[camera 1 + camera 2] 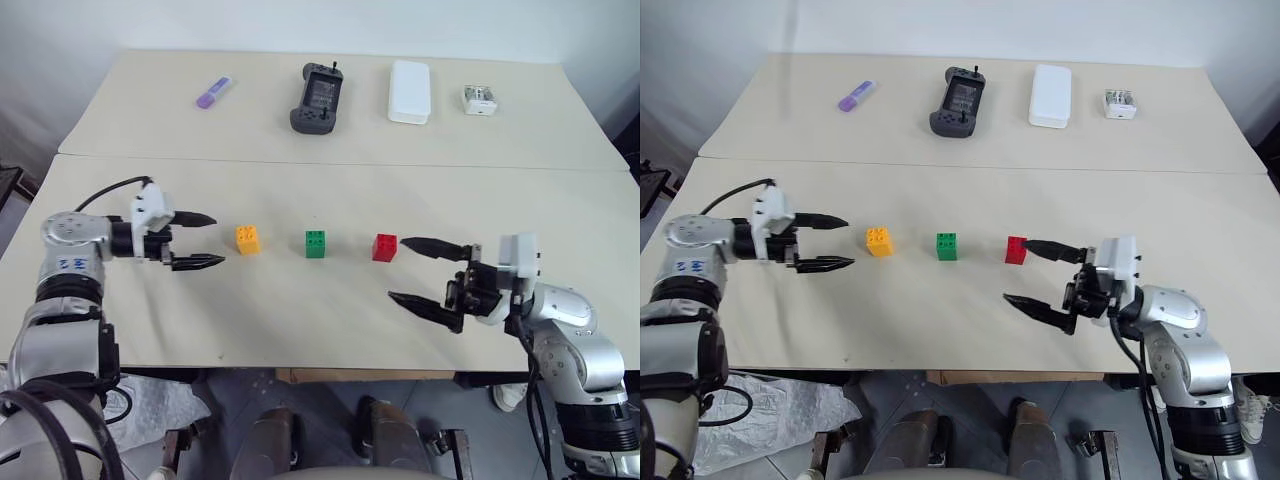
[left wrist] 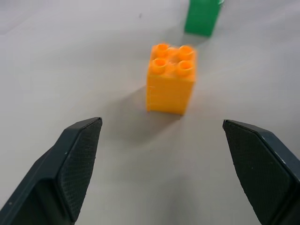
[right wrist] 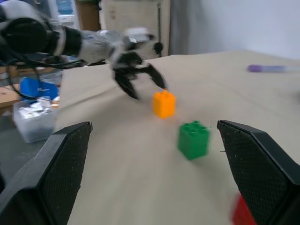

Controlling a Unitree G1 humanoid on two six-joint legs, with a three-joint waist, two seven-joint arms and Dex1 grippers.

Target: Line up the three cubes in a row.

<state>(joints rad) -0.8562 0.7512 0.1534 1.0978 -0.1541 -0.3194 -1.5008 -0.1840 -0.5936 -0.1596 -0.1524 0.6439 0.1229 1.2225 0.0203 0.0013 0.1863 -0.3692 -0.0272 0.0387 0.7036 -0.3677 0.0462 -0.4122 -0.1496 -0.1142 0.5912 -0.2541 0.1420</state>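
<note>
I judged the lining-up all but finished: the orange-yellow studded plastic cube [image 1: 247,239], the green studded plastic cube [image 1: 315,244] and the red studded plastic cube [image 1: 384,247] stood in a row along the table's 9-to-3 line. My left gripper [image 1: 196,240] and right gripper [image 1: 428,272] flanked it, both wide open and empty. Next I needed only to clear away. A purple marker [image 1: 213,92], black handheld controller [image 1: 317,97] and white box [image 1: 409,91] lay toward 12 o'clock, obstructing nothing.

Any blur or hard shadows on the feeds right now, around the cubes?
Head views: even light, only faint shadows beside the orange cube, green cube and red cube. Left wrist view: orange cube slightly soft. Right wrist view: left gripper and the red cube at the frame edge smeared.
</note>
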